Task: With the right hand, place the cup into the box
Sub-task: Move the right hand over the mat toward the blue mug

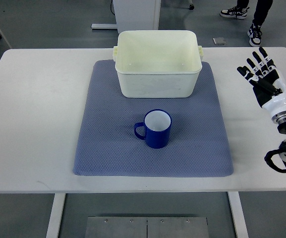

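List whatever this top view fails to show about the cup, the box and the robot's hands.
- Blue cup: its far outer side, hidden by its own body.
- White box: its far outer wall, hidden by its own rim.
- Right hand: palm side faces away; the arm is cut off by the right edge.
- Left hand: not in view.
- Person: only shoes and lower legs; the top edge cuts off the rest.

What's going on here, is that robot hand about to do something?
Nothing is being handled yet. A blue cup stands upright on a grey mat, handle pointing left, just in front of an empty cream box. The robot's right hand is off to the right above the white table, fingers spread, holding nothing and well clear of the cup. A person's feet show beyond the table.
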